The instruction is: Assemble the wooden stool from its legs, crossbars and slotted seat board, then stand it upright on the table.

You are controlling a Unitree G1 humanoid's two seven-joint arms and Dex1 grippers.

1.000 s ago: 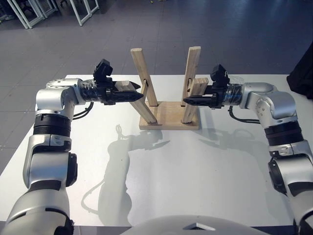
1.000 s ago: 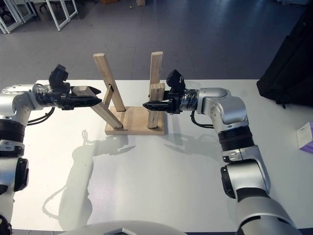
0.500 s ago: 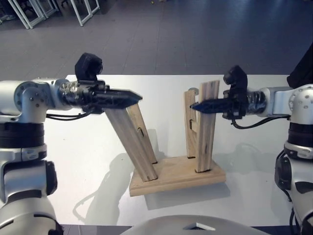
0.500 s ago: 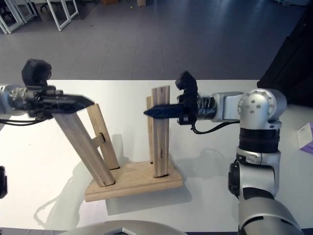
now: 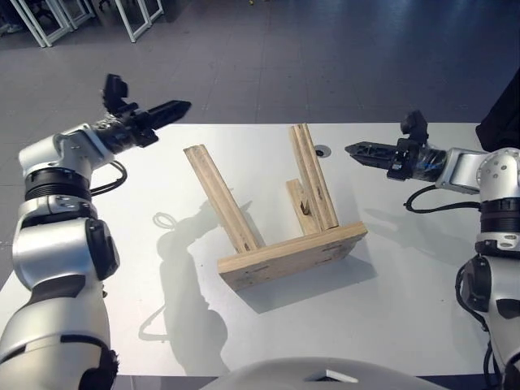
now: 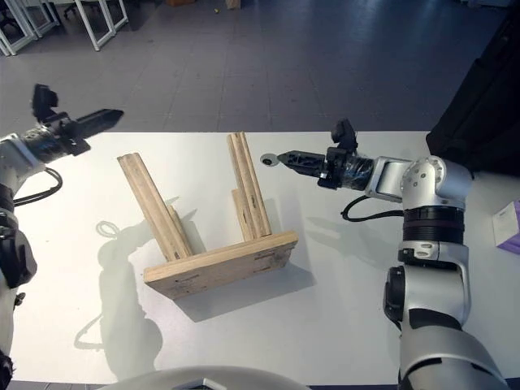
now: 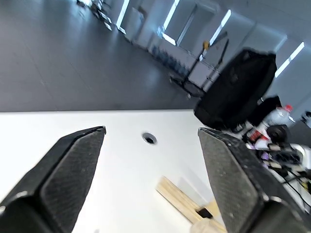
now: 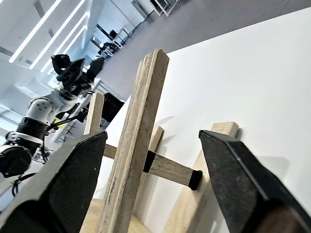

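Both spread, the left pincer [image 5: 166, 109] and right pincer [image 5: 357, 149] have let go of the stool [image 5: 276, 244], which lies on its side on the worktop [image 5: 390, 284]; flipping upright remains.

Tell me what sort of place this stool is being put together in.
Probably an indoor lab or workshop hall: a white table holding the wooden stool stands on a wide grey floor, white metal frames are parked at the far side, and long strip lights run along the ceiling.
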